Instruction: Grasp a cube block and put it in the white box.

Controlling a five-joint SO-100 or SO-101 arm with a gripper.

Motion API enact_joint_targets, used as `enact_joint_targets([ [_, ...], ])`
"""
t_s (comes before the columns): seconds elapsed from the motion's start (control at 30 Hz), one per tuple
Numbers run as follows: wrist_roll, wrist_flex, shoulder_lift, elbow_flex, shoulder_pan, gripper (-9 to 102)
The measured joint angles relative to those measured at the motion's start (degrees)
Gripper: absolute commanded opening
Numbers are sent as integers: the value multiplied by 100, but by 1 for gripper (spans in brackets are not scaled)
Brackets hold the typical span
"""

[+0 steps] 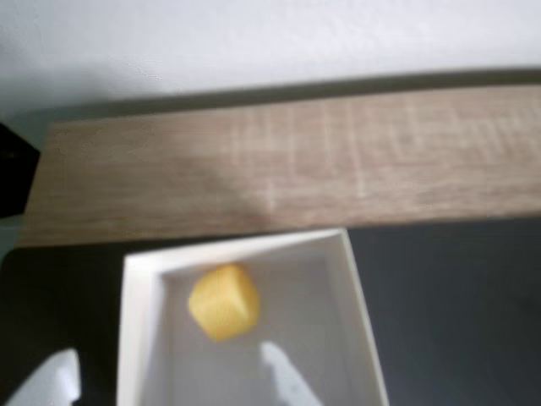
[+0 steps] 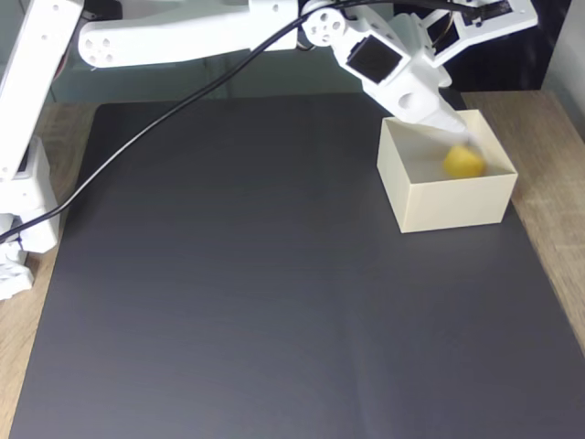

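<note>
While the cube block [image 2: 463, 162] lies loose in the white box [image 2: 454, 203]: placement looks made
Gripper [image 2: 457, 133]: over the box mouth; jaws parted; holding nothing
Cube: just below and beyond the fingertips [image 1: 283, 368] in the wrist view; apart from them
Risk: a low withdrawal could catch a thin wall; box would shift or tip on the dark mat [image 2: 256, 293]
Cause: fingers too near the rim

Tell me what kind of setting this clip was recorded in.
Probably a home or hobby desk set up for robot practice: a wooden tabletop against a plain white wall, a black mat laid over it, and a small white arm whose gripper hangs over a white box holding a yellow cube.
</note>
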Motion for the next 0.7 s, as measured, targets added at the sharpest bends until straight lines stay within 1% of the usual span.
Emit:
enact_joint_targets([
  [0.3,18,281,0,0,0,16],
  [0.57,18,800,202,9,-18,1],
  [0.7,18,1151,527,0,-105,0],
])
